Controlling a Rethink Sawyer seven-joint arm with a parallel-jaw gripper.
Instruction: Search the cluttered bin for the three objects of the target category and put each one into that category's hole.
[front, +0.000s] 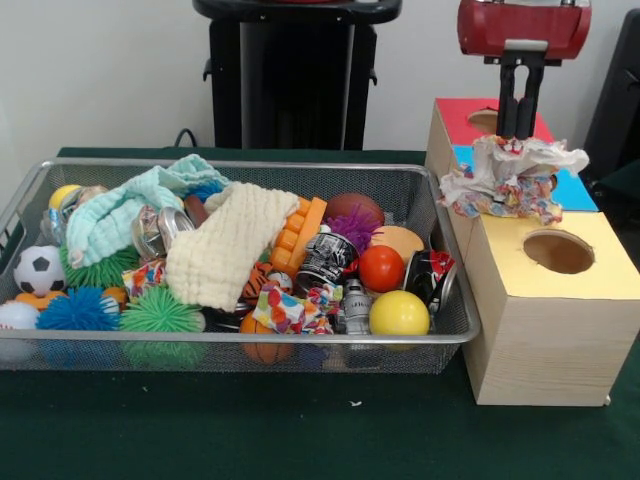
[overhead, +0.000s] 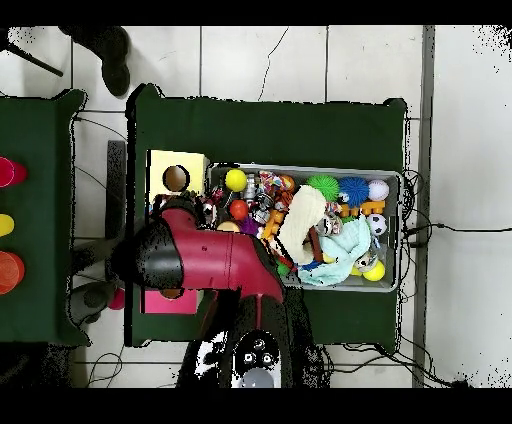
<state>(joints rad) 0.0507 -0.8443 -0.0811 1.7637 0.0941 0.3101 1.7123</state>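
Jaws hang from the red wrist above the wooden sorting box, closed onto a crumpled wad of white paper with coloured print; the two black prongs stand close together with the wad's upper edge pinched between them. The wad droops directly below the jaws, spreading wider than they are, and hangs over the box's blue middle panel, hiding most of it; whether the wad touches the panel cannot be told. Behind the jaws lies the red panel with its round hole, partly hidden by the prongs. In front of the jaws and lower is the yellow panel with an open round hole, nothing in it. To the side of the jaws away from the box sits the wire mesh bin on the green tabletop, touching or just beside the box wall. Bin contents, from nearest the jaws outward: crushed dark can, yellow ball, red ball, another printed crumpled paper piece, orange plastic block, cream knitted cloth, pale green towel, green spiky ball, blue spiky ball, small soccer ball. In the overhead view the red arm covers the box's middle, and the jaws themselves are hidden beneath it; only the yellow and red ends show.
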